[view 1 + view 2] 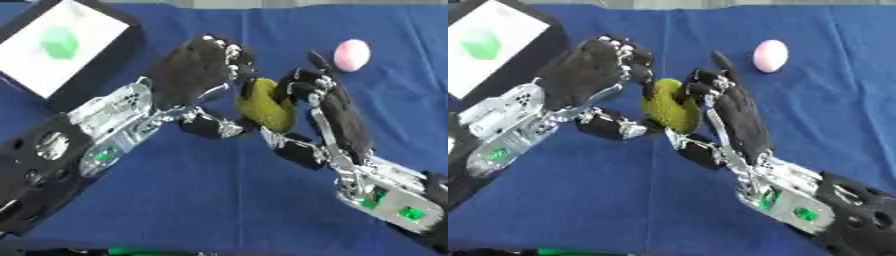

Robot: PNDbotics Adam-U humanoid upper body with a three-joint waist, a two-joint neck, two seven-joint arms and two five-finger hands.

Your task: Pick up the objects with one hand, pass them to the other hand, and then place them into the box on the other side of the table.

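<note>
A yellow-green oblong object (265, 107) is held above the blue table between my two hands. My left hand (194, 67) comes in from the left, its fingers curled over the object's upper left and its thumb (213, 127) against the lower left. My right hand (339, 117) reaches in from the lower right, with fingers (302, 84) curled round the object's right side and its thumb (291, 146) beneath. A pink egg-shaped object (352, 54) lies on the cloth at the upper right. The black box (122, 47) with a white floor stands at the upper left.
Inside the box lies a green block (59, 42). The blue cloth (219, 200) covers the whole table. A strip of something green shows at the near edge (144, 251).
</note>
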